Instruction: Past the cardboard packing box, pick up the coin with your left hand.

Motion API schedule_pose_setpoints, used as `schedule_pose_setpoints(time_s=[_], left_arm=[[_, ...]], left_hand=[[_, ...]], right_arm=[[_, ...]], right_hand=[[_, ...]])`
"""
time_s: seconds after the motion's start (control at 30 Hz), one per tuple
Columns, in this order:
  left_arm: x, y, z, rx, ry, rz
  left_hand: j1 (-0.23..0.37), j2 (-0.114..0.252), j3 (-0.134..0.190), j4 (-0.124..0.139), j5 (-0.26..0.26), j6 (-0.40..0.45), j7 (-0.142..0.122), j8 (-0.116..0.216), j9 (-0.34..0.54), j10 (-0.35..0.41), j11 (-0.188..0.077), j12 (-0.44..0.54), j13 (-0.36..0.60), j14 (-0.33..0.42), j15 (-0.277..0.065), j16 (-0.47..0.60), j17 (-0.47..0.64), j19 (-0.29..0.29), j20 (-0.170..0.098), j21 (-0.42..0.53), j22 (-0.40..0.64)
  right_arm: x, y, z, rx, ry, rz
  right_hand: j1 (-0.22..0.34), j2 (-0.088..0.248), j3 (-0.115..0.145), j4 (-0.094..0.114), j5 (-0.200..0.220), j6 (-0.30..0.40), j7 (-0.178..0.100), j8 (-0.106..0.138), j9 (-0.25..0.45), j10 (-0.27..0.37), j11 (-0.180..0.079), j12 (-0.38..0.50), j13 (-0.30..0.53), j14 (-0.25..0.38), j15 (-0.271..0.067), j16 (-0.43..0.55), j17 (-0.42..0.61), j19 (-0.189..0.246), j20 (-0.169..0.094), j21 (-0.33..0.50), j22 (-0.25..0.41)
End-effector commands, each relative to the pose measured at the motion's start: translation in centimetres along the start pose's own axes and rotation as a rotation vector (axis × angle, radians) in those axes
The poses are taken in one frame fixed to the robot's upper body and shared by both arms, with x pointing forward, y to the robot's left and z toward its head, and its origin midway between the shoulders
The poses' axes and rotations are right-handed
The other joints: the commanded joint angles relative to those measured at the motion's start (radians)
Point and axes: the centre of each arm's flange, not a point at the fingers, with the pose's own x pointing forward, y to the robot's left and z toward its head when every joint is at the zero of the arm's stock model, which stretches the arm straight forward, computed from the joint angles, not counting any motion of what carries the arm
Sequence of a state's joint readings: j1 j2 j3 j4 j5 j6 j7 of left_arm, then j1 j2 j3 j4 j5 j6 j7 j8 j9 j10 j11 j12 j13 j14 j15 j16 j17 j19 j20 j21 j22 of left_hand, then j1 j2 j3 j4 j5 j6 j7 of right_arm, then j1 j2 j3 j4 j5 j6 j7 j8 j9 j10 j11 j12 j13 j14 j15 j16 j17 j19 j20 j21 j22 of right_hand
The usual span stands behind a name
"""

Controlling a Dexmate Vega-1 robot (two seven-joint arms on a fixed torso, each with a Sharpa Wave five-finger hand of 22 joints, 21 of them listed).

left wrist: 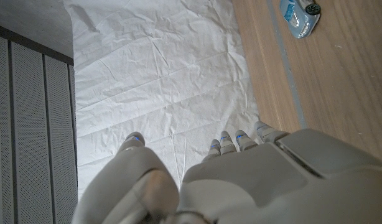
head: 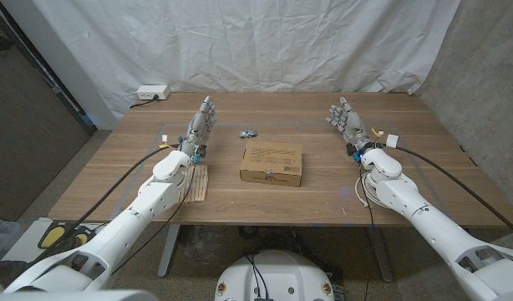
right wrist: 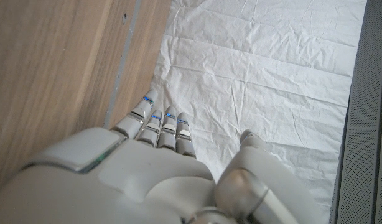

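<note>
Left robot hand open; cardboard box label unreadable.

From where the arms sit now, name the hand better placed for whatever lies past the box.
Left. The left hand stands open beside the small blue object beyond the cardboard box; I can't confirm a coin. The right hand waits across the table.

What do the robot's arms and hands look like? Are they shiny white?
Yes, mostly. Both arms are smooth, rounded white shells with dark gaps at the joints, and a black cable runs along each one. The left robot hand and right robot hand are pale grey, shaped like people's hands, with little blue marks on the fingers. A flat grey plate sits on the back of each hand.
</note>
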State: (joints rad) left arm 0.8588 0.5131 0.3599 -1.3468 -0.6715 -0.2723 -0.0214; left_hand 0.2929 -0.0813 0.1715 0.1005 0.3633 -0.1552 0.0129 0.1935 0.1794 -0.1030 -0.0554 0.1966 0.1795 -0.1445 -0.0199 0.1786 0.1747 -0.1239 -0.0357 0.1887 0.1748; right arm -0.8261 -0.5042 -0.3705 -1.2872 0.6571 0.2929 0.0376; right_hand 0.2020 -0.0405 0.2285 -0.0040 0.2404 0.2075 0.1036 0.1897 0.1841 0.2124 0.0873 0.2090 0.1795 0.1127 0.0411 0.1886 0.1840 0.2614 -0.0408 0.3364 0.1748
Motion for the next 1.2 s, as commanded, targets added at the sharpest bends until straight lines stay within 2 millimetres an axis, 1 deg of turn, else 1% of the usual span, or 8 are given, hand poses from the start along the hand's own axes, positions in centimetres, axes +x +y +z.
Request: schedule_pose_setpoints(time_s=[0.03, 0.27, 0.33, 0.53, 0.8, 0.97, 1.1, 1.2], left_arm=[[-0.8, 0.3, 1.2, 0.017, -0.024, -0.007], [-1.6, 0.1, 1.9, 0.043, -0.028, -0.012], [-2.1, 0.0, 1.8, 0.047, -0.045, 0.023], [-2.5, 0.0, 1.6, 0.054, -0.039, -0.010], [-3.3, -0.2, 1.8, 0.062, -0.060, -0.021], [-4.0, -0.3, 2.1, 0.066, -0.089, -0.012], [-4.4, -0.5, 2.0, 0.073, -0.095, -0.017], [-5.0, -0.6, 2.1, 0.073, -0.103, -0.024]], left_hand=[[0.013, 0.007, 0.010, 0.000, 0.005, 0.008, 0.000, 0.011, 0.005, 0.004, 0.002, 0.008, 0.004, -0.007, -0.004, 0.005, 0.004, -0.004, -0.058, 0.000, 0.004], [0.022, 0.016, 0.014, -0.003, 0.006, 0.013, 0.002, 0.011, 0.005, 0.008, 0.002, 0.009, 0.004, -0.004, -0.004, 0.006, 0.004, -0.003, -0.058, 0.002, 0.004], [0.027, 0.020, 0.016, -0.005, 0.006, 0.023, -0.001, 0.015, 0.005, 0.010, 0.002, 0.010, 0.004, -0.005, -0.005, 0.006, 0.004, -0.004, -0.059, 0.002, 0.004], [0.047, 0.032, 0.021, -0.014, 0.005, 0.047, -0.013, 0.019, 0.005, 0.026, -0.013, 0.014, 0.004, 0.002, -0.015, 0.008, 0.003, -0.007, -0.069, 0.004, 0.004], [0.056, 0.036, 0.022, -0.018, 0.003, 0.047, -0.007, 0.016, 0.005, 0.025, 0.003, 0.012, 0.005, 0.004, -0.011, 0.008, 0.003, -0.005, -0.069, 0.006, 0.004], [0.058, 0.037, 0.021, -0.019, 0.002, 0.048, -0.004, 0.016, 0.005, 0.027, 0.000, 0.012, 0.005, 0.005, -0.009, 0.008, 0.003, -0.005, -0.068, 0.006, 0.004], [0.064, 0.040, 0.021, -0.022, 0.001, 0.062, -0.007, 0.019, 0.004, 0.039, -0.013, 0.015, 0.005, 0.015, -0.015, 0.011, 0.004, 0.002, -0.068, 0.010, 0.005], [0.068, 0.041, 0.021, -0.024, 0.000, 0.067, -0.011, 0.019, 0.004, 0.044, -0.014, 0.016, 0.005, 0.018, -0.016, 0.011, 0.004, 0.004, -0.069, 0.011, 0.005]], right_arm=[[0.2, 0.1, 0.5, -0.010, -0.003, -0.003], [0.4, 0.3, 0.4, -0.007, -0.007, -0.010], [0.3, 0.3, 0.5, -0.005, -0.013, -0.013], [0.0, 0.5, 1.0, -0.008, -0.021, -0.028], [-0.2, 0.6, 1.2, -0.007, -0.024, -0.029], [-0.4, 0.7, 1.4, -0.009, -0.030, -0.032], [-0.7, 0.7, 1.6, -0.015, -0.033, -0.038], [-0.9, 0.7, 1.8, -0.015, -0.037, -0.042]], right_hand=[[0.007, 0.008, 0.008, 0.000, 0.007, 0.006, -0.006, 0.005, 0.004, -0.006, 0.001, -0.003, 0.002, 0.004, -0.001, 0.003, 0.005, -0.006, -0.027, -0.004, 0.005], [0.008, 0.010, 0.008, 0.000, 0.008, 0.006, -0.006, 0.005, 0.004, -0.012, 0.001, -0.005, 0.002, 0.000, -0.001, 0.001, 0.005, -0.008, -0.028, -0.008, 0.005], [0.008, 0.012, 0.008, -0.001, 0.008, 0.005, -0.008, 0.005, 0.004, -0.021, 0.004, -0.009, 0.002, -0.009, 0.000, -0.002, 0.006, -0.018, -0.027, -0.014, 0.005], [0.009, 0.013, 0.008, -0.002, 0.009, 0.007, -0.004, 0.005, 0.004, -0.029, 0.008, -0.011, 0.003, -0.019, 0.005, -0.005, 0.006, -0.024, -0.024, -0.020, 0.006], [0.009, 0.015, 0.008, -0.002, 0.009, 0.008, -0.001, 0.006, 0.004, -0.032, 0.010, -0.011, 0.003, -0.021, 0.006, -0.005, 0.006, -0.026, -0.024, -0.023, 0.006], [0.009, 0.016, 0.008, -0.003, 0.009, 0.007, -0.001, 0.005, 0.004, -0.033, 0.012, -0.011, 0.003, -0.021, 0.008, -0.004, 0.006, -0.028, -0.023, -0.026, 0.006], [0.010, 0.017, 0.008, -0.003, 0.010, 0.010, 0.000, 0.007, 0.004, -0.028, 0.012, -0.008, 0.003, -0.025, 0.010, -0.004, 0.006, -0.034, -0.020, -0.030, 0.006], [0.010, 0.018, 0.008, -0.003, 0.010, 0.010, 0.001, 0.007, 0.004, -0.028, 0.012, -0.008, 0.003, -0.025, 0.010, -0.004, 0.006, -0.035, -0.019, -0.031, 0.006]])
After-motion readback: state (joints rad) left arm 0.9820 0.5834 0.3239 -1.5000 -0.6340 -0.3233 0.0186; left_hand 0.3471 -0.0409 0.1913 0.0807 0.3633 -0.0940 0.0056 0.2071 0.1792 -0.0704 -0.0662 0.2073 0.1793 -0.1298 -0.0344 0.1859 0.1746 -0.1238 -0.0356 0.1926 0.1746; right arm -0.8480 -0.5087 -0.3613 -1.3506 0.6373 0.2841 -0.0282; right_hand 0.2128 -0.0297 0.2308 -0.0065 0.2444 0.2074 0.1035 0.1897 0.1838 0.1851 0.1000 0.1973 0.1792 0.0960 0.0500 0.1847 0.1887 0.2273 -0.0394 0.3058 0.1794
